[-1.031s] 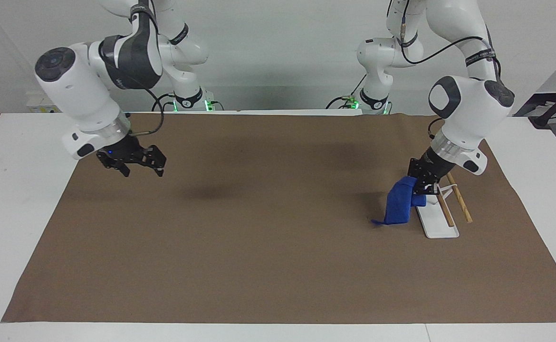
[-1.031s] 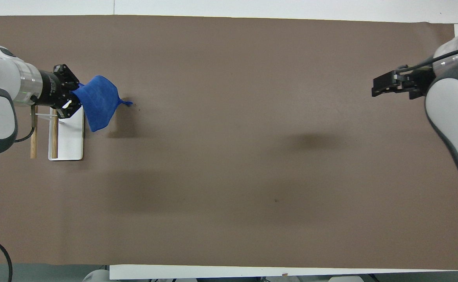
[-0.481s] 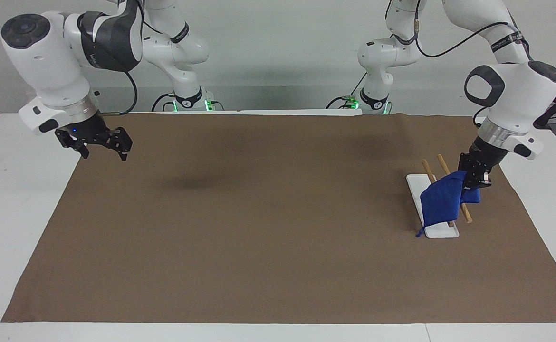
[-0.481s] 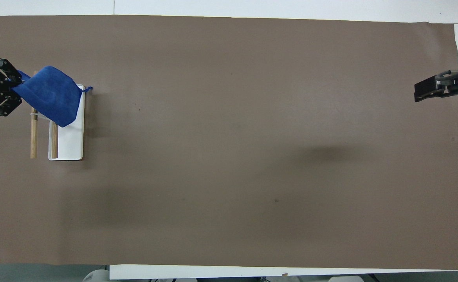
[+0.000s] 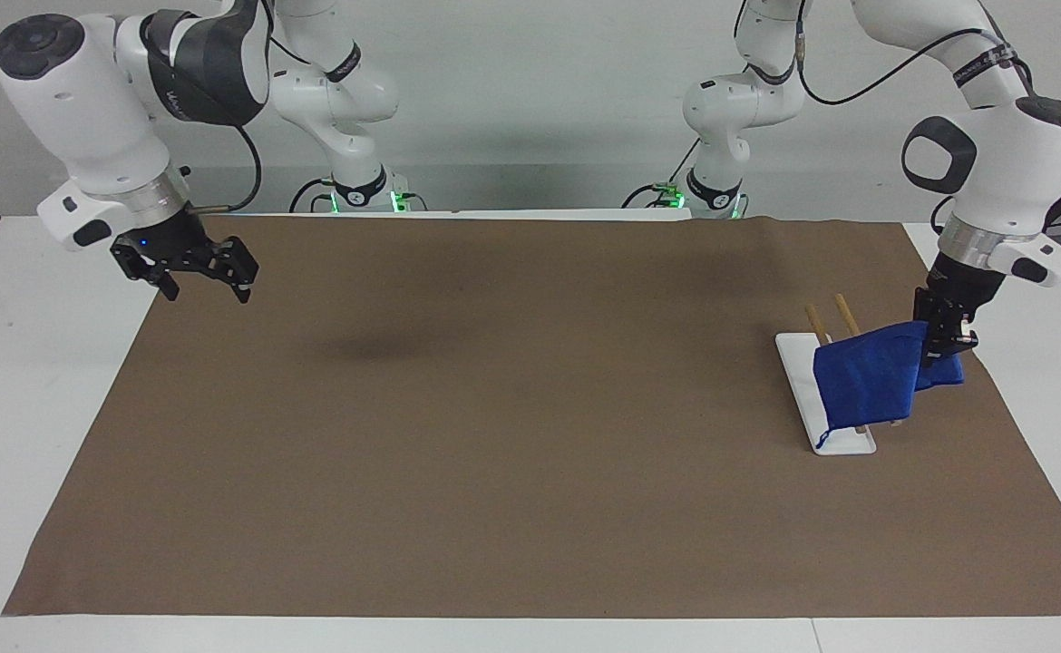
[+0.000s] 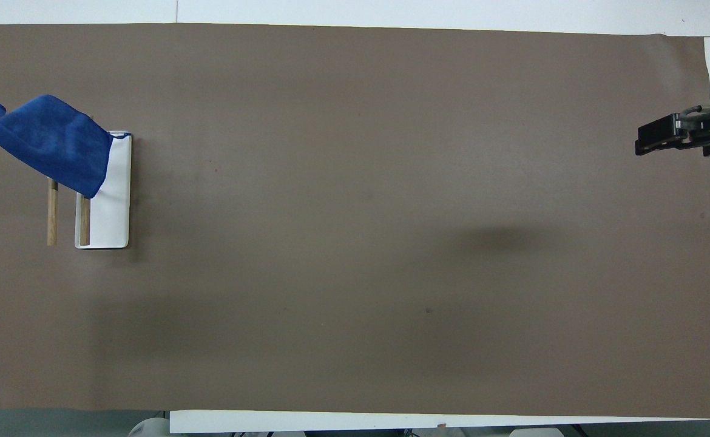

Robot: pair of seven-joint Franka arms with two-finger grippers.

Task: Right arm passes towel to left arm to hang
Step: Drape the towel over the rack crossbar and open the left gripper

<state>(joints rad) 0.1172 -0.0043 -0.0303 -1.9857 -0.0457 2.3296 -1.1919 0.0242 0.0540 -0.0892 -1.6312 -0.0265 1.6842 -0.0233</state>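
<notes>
The left gripper (image 5: 946,337) has its jaws clamped on one edge of the towel (image 5: 866,381), and the blue cloth lies draped across the two wooden rails (image 5: 828,317) of the white rack (image 5: 795,365) at the left arm's end of the table. The risk I see is in the letting go: the held edge hangs off the rack on the side toward the table's end, so if more cloth ends up on that side than the other, the towel could slide off the rails once released. A pull outward could also drag the light rack along or tip it, since the cloth seems to bear on both rails. The loop tag (image 5: 822,442) dangles near the rack's base. The right gripper (image 5: 193,270) waits, jaws spread and empty, over the brown mat (image 5: 494,435) at the right arm's end, well apart. Nothing else sits on the mat, so nothing stands in the way.
</notes>
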